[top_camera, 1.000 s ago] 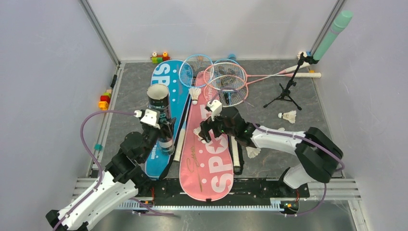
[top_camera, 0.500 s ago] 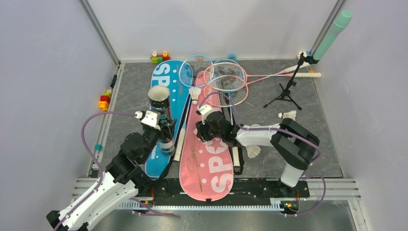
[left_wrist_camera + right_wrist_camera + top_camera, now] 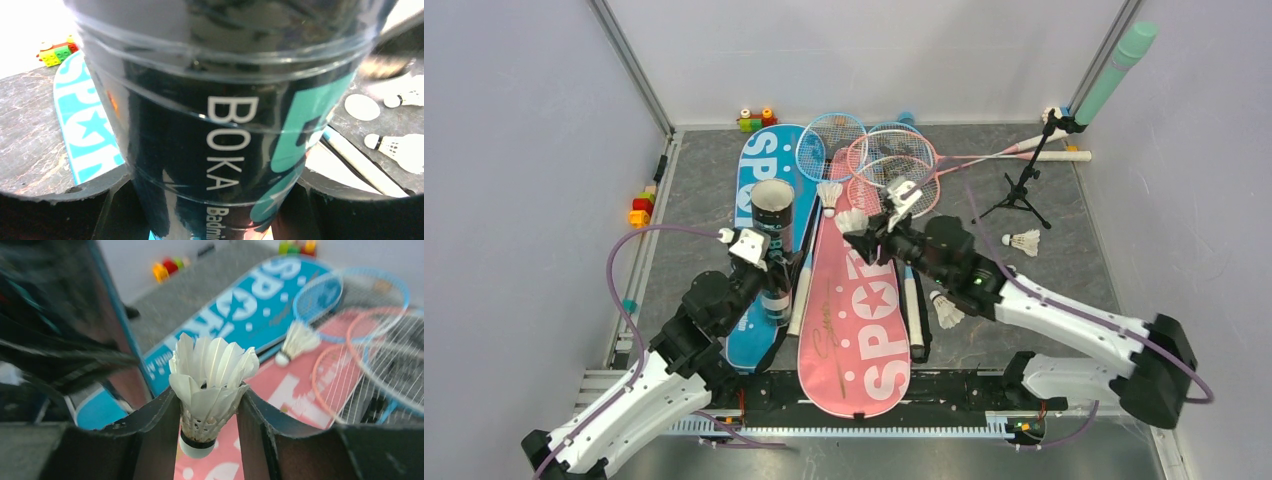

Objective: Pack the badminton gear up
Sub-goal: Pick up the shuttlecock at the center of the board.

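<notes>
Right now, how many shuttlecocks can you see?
4: held shuttlecock in the right gripper; second shuttlecock at the edge of the pink bag; third shuttlecock beside the white handle; fourth shuttlecock near the tripod. The tube may hide more.

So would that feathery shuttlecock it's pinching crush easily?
Probably fragile: the shuttlecock is thin white feathers pinched between the jaws, so a hard squeeze could bend them. Likely very light too, being mostly open feathers.

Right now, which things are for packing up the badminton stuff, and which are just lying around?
For the job: BOKA shuttlecock tube, gripped shuttlecock, loose shuttlecocks, rackets, blue racket bag, pink racket bag.
Just lying about: toy blocks, black tripod stand.
</notes>
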### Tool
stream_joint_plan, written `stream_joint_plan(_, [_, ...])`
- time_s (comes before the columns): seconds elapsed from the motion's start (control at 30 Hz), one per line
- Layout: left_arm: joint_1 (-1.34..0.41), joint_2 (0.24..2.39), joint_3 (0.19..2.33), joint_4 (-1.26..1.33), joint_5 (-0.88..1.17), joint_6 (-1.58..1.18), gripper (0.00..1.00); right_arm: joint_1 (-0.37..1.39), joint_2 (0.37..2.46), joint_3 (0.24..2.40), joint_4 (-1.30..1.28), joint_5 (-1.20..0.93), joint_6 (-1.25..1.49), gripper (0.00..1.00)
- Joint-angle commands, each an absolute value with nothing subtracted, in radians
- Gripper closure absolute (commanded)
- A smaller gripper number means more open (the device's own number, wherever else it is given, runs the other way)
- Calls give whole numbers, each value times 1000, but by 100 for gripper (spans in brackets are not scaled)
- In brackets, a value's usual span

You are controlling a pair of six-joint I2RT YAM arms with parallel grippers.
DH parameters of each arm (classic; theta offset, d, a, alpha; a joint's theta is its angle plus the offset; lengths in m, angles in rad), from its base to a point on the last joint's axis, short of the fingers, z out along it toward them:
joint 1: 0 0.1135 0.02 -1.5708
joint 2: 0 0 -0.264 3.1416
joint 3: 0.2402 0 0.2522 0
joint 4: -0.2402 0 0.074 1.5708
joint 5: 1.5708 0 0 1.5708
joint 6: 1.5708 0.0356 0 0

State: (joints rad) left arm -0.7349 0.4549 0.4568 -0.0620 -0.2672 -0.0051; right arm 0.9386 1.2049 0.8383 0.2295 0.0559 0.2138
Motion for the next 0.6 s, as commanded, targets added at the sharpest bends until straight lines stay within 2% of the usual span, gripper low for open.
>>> stream_joint_plan(0.0, [-734, 477, 475, -5, -189, -7, 94, 940, 1084, 914, 319, 15, 132, 53])
stream_joint_plan(0.13, [-734, 493, 476, -4, -174, -6, 92, 942, 1086, 1044, 371, -109, 150, 53])
stream_joint_plan(0.2, [-734, 501, 479, -4, -161, -11, 92, 942, 1118, 1102, 428, -244, 190, 52])
stream_joint_plan(0.33, [-734, 516, 483, -3, -119, -5, 92, 943, 1215, 1224, 524, -376, 294, 48])
stream_joint_plan(0.57, [-734, 528, 484, -4, -103, -3, 92, 953, 1356, 1386, 545, -302, 258, 50])
